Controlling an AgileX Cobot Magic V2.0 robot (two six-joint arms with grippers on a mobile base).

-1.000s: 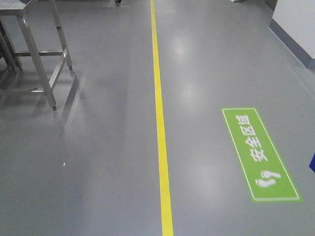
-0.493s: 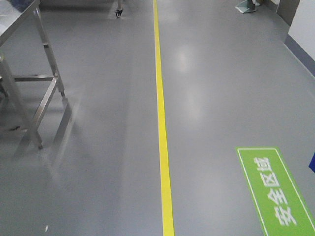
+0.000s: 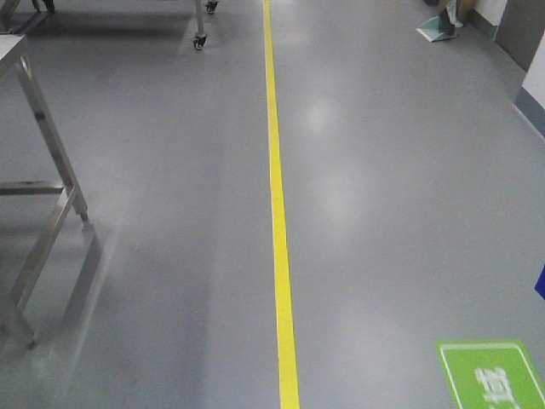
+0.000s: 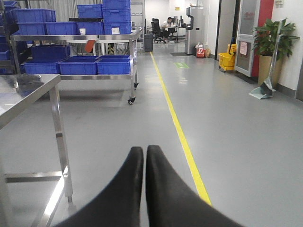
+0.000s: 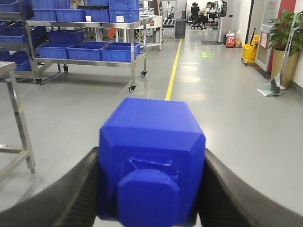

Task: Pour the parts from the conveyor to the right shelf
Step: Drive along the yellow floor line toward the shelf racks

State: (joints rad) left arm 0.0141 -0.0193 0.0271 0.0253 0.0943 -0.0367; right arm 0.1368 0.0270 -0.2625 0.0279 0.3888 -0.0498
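Observation:
My right gripper (image 5: 151, 163) is shut on the bright-blue block (image 5: 151, 137), its square knob facing the camera, held above the grey floor. My left gripper (image 4: 145, 149) is shut and empty, its black fingertips (image 4: 135, 156) pressed together over the floor. A steel rack on casters with blue bins (image 4: 94, 66) stands ahead on the left, and it also shows in the right wrist view (image 5: 90, 49). I cannot tell whether it has roller rails. The conveyor is out of view. Neither gripper shows in the front view.
A yellow floor line (image 3: 278, 213) runs straight ahead. A steel table's legs (image 3: 51, 162) stand at the left, its top close by (image 4: 28, 92). A green floor sign (image 3: 490, 375) is at the bottom right. A plant (image 4: 270, 42) and a yellow bucket (image 4: 227, 59) line the right wall.
The front view has advanced along the yellow line. The green floor sign has slid down to the bottom edge, and the steel table has shifted left and nearer.

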